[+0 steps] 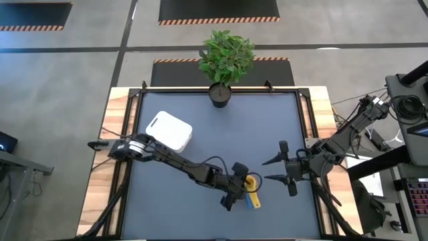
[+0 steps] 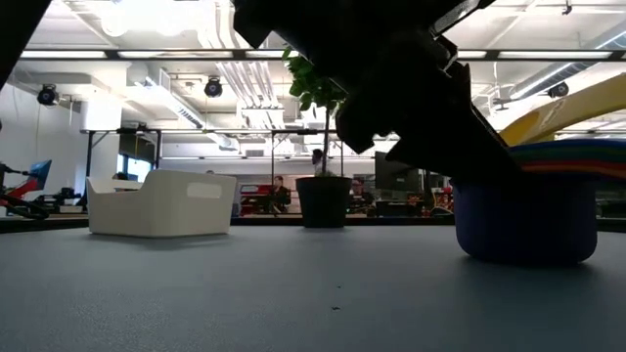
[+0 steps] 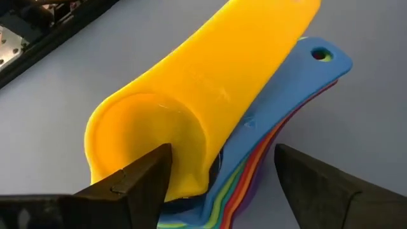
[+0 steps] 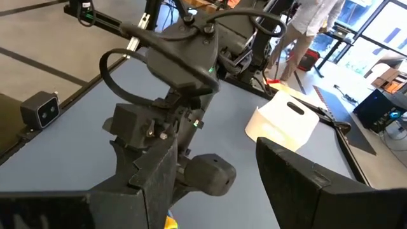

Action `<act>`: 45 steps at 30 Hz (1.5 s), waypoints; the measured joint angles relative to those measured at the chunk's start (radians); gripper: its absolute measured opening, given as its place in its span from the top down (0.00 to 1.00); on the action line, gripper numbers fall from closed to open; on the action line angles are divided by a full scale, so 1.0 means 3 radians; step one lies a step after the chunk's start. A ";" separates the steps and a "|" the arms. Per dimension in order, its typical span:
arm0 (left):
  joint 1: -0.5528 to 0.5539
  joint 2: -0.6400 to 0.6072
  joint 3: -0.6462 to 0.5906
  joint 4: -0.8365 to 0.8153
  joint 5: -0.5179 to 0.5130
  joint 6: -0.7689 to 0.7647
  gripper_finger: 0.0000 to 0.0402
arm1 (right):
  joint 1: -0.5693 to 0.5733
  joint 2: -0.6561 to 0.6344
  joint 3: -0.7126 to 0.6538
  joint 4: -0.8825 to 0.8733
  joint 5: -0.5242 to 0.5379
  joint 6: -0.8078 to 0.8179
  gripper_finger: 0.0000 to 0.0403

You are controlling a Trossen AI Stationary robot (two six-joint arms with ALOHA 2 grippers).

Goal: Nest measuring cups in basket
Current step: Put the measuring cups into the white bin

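A white basket [image 1: 170, 130] sits on the dark table [image 1: 200, 207], well apart from the left gripper [image 1: 242, 190] and back toward that arm's base; its inside cannot be seen from the table-level camera, and from above it shows only white. Beyond it at the table's far edge, a black plant pot [image 1: 219, 94] holds a green leafy plant [image 1: 226, 55].

The left gripper hangs over a nested stack of measuring cups [image 3: 254, 152] near the table's front, its fingers [image 3: 137, 181] spread wide on either side of the stack and gripping nothing. The yellow measuring cup [image 3: 191, 108] lies topmost, tilted across the rest, its bowl just beside one finger. Under it the blue measuring cup [image 3: 305, 83] carries the others, whose red, orange, green and purple edges fan out beneath its handle. From table height the stack [image 2: 528, 210] stands on the surface as a dark blue bowl with coloured rims layered above.

The right gripper [image 1: 281, 171] waits just beyond the stack, its fingers parted and empty, facing the left arm.
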 joint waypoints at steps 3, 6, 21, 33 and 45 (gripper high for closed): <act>-0.0007 -0.0052 -0.0004 -0.0001 -0.0001 -0.0044 0.36 | 0.0000 0.0000 0.0000 -0.0008 0.0000 0.0005 0.50; -0.0011 -0.0100 -0.0004 0.0012 -0.0004 -0.0057 0.36 | 0.0000 0.0000 0.0000 -0.0009 0.0000 0.0004 0.50; -0.0032 -0.0042 -0.0004 -0.0046 0.0002 0.0137 0.36 | 0.0000 0.0000 0.0000 -0.0009 0.0000 0.0010 0.50; -0.0072 -0.0048 0.0002 -0.0128 -0.0204 0.0182 0.43 | -0.0001 0.0000 0.0000 -0.0018 0.0012 0.0003 0.50; -0.0100 -0.0055 0.0107 -0.0309 -0.0223 0.0627 0.44 | -0.0001 0.0000 -0.0001 -0.0023 0.0032 -0.0004 0.50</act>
